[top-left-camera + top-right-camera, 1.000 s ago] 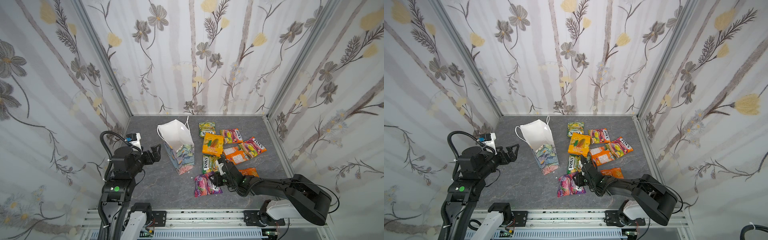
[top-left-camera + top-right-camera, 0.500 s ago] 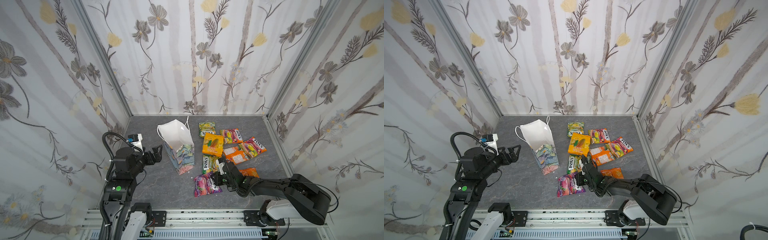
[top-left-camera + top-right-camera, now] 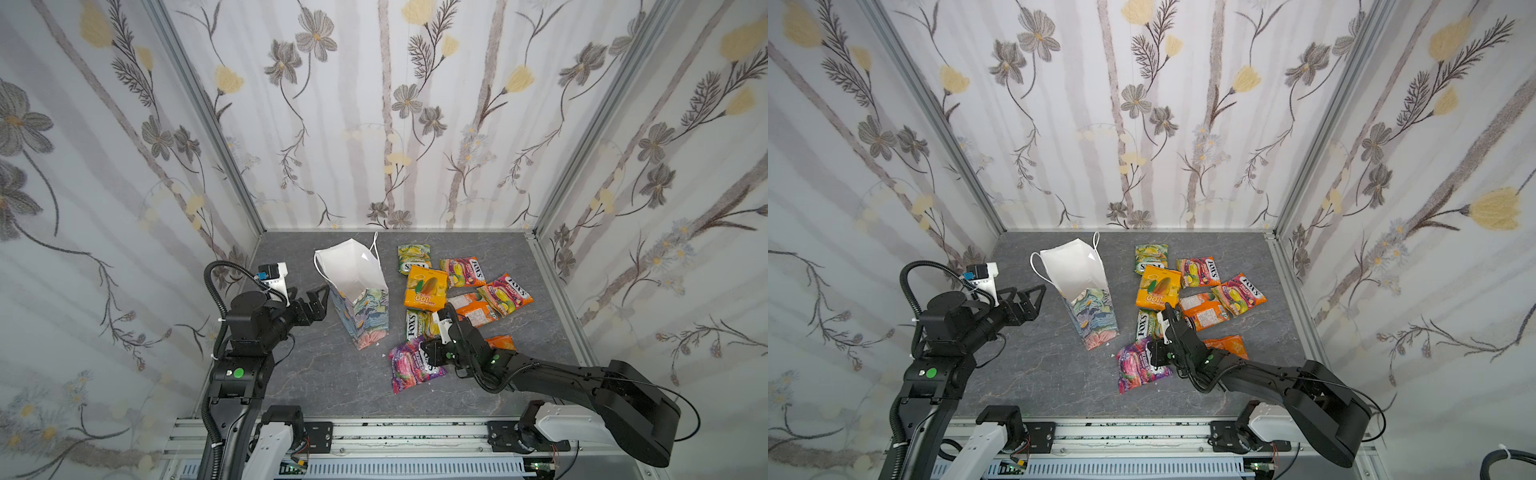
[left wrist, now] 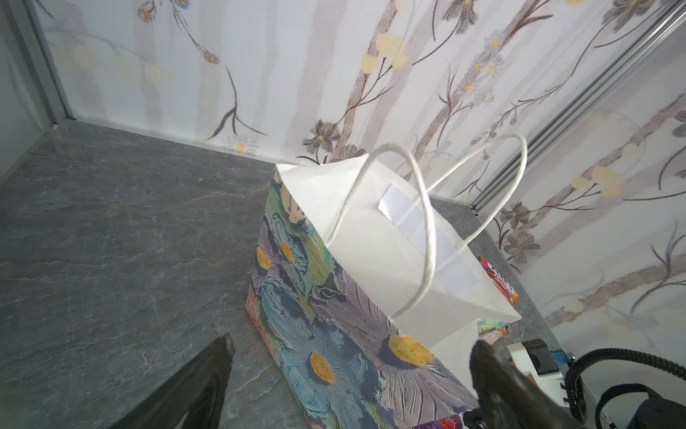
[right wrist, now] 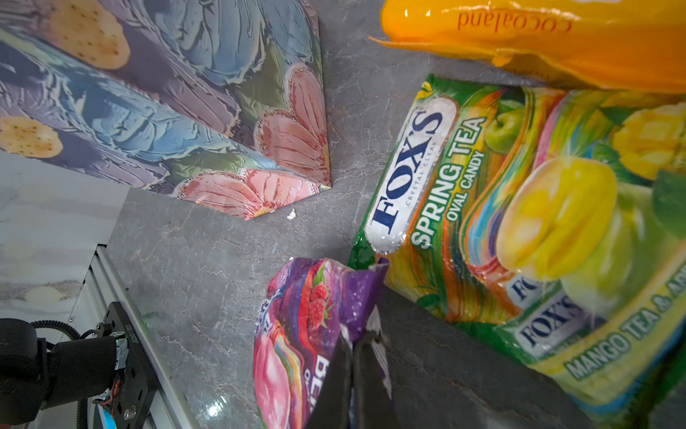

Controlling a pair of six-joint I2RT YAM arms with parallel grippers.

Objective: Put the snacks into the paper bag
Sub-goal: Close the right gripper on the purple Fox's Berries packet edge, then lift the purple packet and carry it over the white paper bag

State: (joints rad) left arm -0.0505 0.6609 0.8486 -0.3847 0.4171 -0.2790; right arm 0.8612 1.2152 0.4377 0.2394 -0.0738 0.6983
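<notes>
The paper bag (image 3: 365, 303) (image 3: 1090, 307) stands upright and open-mouthed on the grey floor, floral outside, white inside. Loose snacks lie to its right. The purple berry packet (image 3: 409, 368) (image 3: 1136, 368) (image 5: 297, 334) lies nearest the front, and my right gripper (image 3: 430, 353) (image 3: 1156, 354) (image 5: 352, 345) is shut on its edge, low over the floor. A green-yellow FOX'S packet (image 3: 417, 324) (image 5: 464, 208) lies just behind it. My left gripper (image 3: 318, 297) (image 3: 1030, 296) (image 4: 352, 345) is open beside the bag's left wall, not touching it.
Behind lie an orange-yellow mango pack (image 3: 426, 289) (image 5: 538, 37), two red FOX'S packets (image 3: 463, 272) (image 3: 505, 299), plain orange ones (image 3: 473, 311) and a green packet (image 3: 413, 257). Papered walls close in the floor on three sides. A metal rail (image 3: 395, 432) runs along the front.
My right gripper has closed on the purple packet's edge. The left arm has shifted slightly toward the bag, still open.
</notes>
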